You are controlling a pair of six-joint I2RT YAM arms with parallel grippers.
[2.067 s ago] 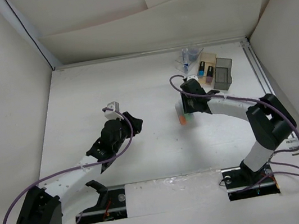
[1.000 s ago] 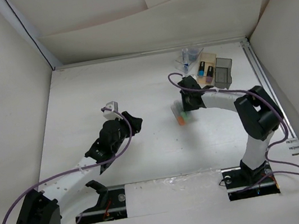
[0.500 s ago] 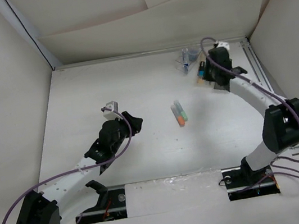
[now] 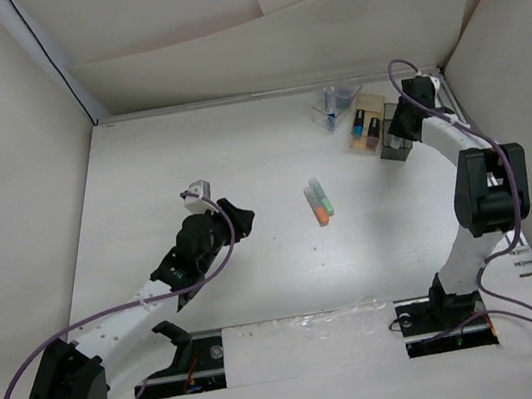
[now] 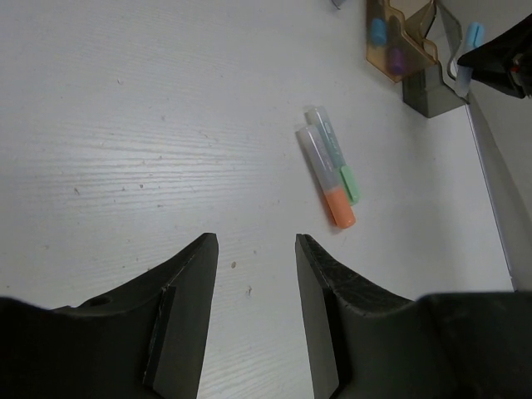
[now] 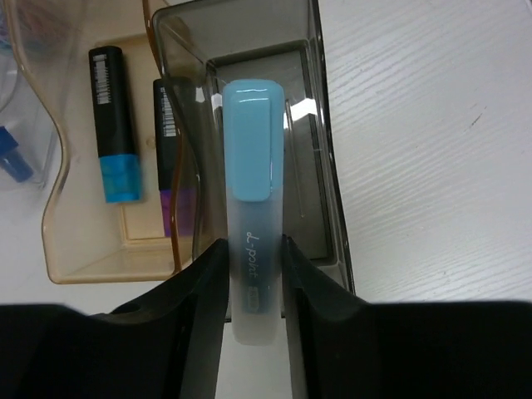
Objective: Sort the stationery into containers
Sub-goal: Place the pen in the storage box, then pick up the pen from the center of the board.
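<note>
The right gripper [image 6: 249, 259] clamps the pale-blue-capped highlighter [image 6: 251, 158] lengthwise just above the dark grey translucent box [image 6: 301, 150], apparently aligned to drop inside, while the left gripper [image 5: 256, 249] hangs part open and empty, well left of that box.

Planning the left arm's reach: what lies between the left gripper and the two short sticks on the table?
Nothing: in the left wrist view only bare table separates the left gripper from the orange-tipped stick and green-tipped stick.
</note>
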